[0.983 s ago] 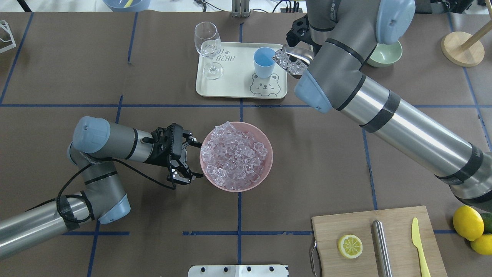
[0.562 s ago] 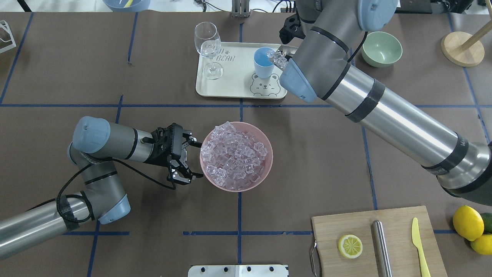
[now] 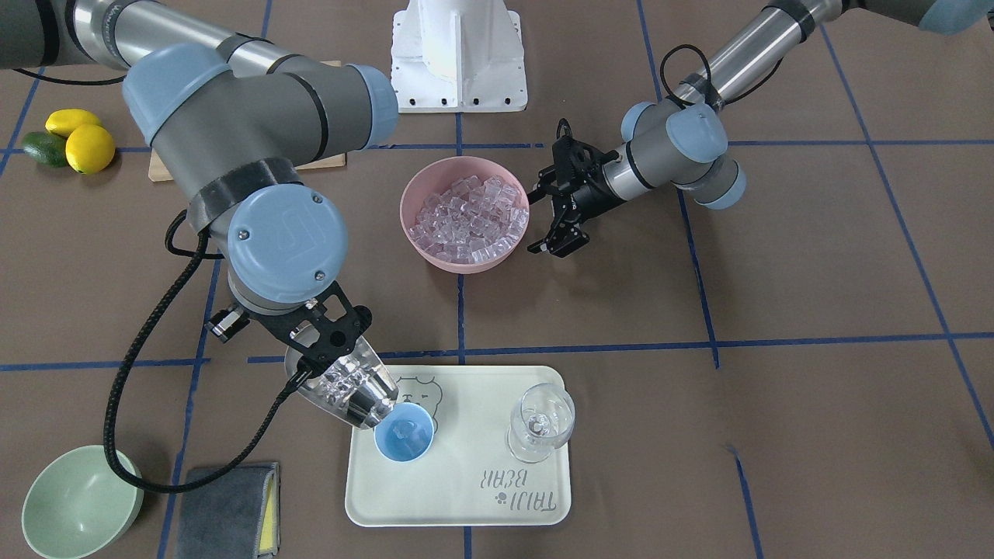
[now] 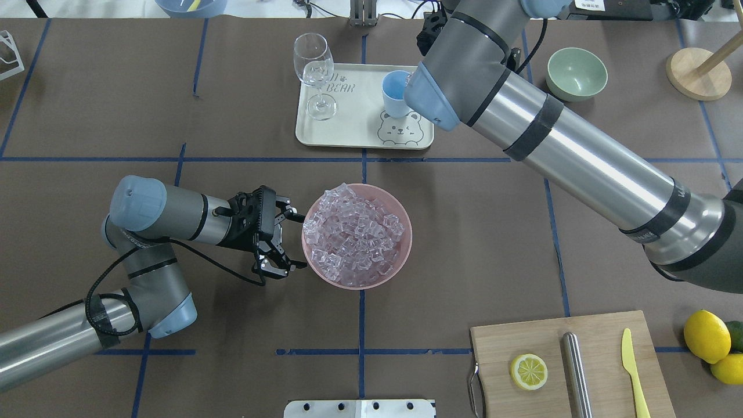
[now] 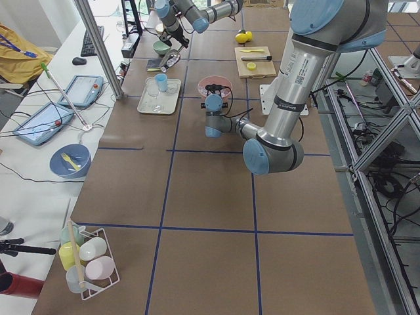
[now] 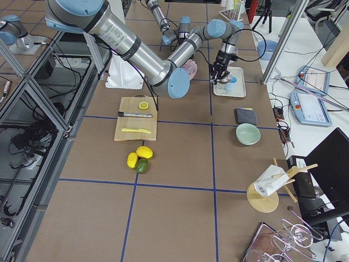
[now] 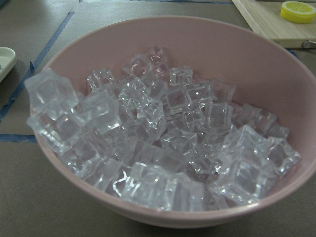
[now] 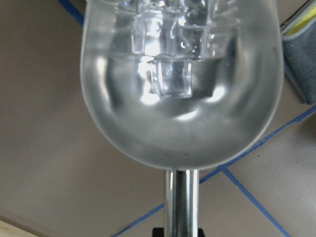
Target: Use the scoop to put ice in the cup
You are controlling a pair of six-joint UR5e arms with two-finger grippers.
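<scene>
Front view, unlike overhead, shows right pincer [image 3: 314, 351] gripping scoop [image 3: 353, 392]; left pincer [image 3: 537, 221] spread.

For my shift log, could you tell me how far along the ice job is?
Done: scoop is loaded and brought to the cup, where one cube seems to lie. In hand: the right gripper tips it at the rim. Left: pouring the remaining ice.
</scene>
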